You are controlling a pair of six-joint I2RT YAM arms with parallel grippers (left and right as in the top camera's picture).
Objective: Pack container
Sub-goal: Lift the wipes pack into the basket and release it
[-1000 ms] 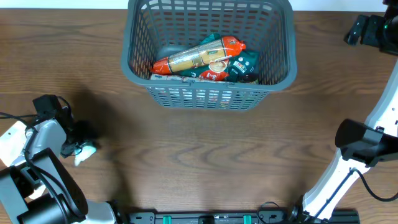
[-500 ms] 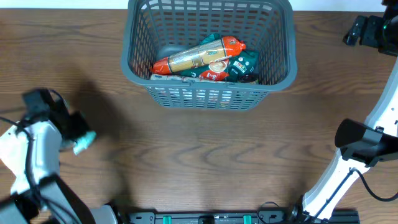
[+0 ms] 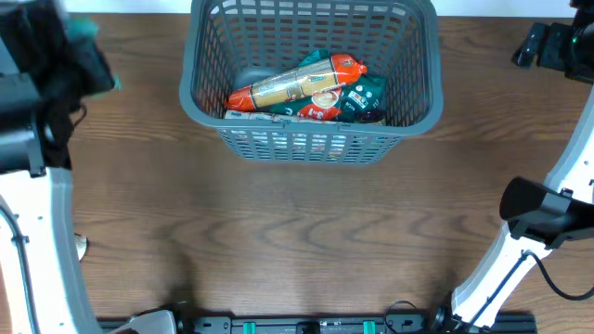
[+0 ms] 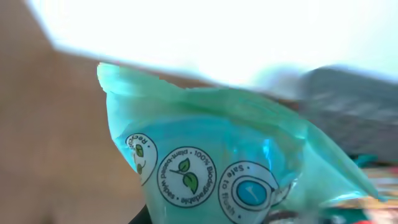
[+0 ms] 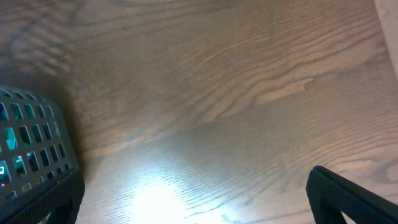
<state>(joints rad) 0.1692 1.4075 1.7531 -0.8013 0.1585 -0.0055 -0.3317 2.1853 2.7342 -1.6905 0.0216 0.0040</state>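
The dark grey container (image 3: 311, 139) sits at the table's far edge, centre. Inside lie a long orange-red packet (image 3: 295, 85) w/ a dark green packet (image 3: 362, 98) touching its right side. Overhead, the left gripper (image 3: 82, 57) is only a dark blur raised near the far-left corner, apart from the container's left rim, w/ a sliver of teal at it. The left wrist cam shows what that is: a teal pouch (image 4: 205, 155) w/ round badges, one reading "100% plant-based", filling the frame, the container blurred behind at right. The gripper pinches the pouch, tho its fingers are hidden behind it. The right gripper (image 5: 193, 190) is spread wide, fingers at opp. edges of its cam, over the table (image 5: 236, 93) w/ a container corner at far left, not touching. Overhead, a broad stretch of wood lies between the container's near wall and the table's near edge; both arms stand outside the rim.
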